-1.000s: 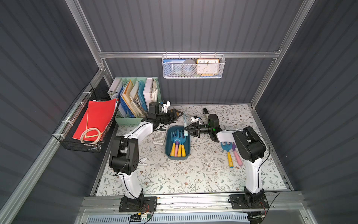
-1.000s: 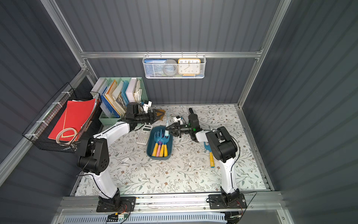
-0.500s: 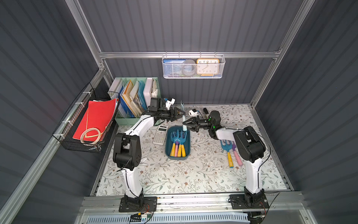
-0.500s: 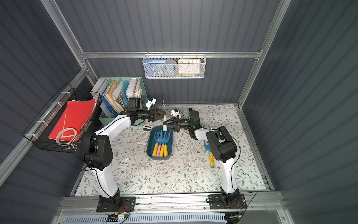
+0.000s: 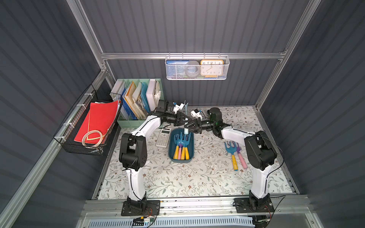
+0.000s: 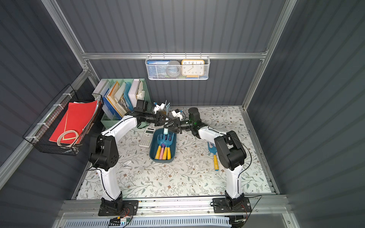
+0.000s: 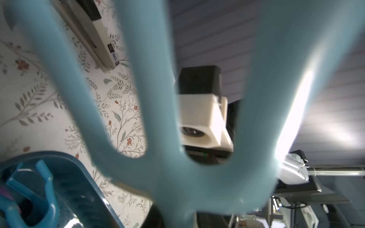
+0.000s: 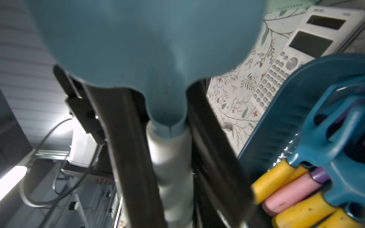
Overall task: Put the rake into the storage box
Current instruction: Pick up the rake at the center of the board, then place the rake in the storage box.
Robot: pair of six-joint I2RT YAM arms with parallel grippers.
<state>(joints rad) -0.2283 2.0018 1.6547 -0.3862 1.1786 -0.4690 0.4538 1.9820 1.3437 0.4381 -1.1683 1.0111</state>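
Pale blue rake (image 5: 186, 130) upright, tines up, white handle hanging over far end of teal storage box (image 5: 171, 147), not yet inside, right end effector (image 5: 188, 126) clamped on its handle, left end effector (image 5: 183, 119) at its neck, its grip cannot be told

Both top views: from high above the front, angled down toward the back wall (image 5: 197, 29), far off, whole table (image 5: 197, 177) covered. Wrist views: close against the rake (image 7: 177, 187), from opposite sides; shared there: storage box (image 8: 286, 102).
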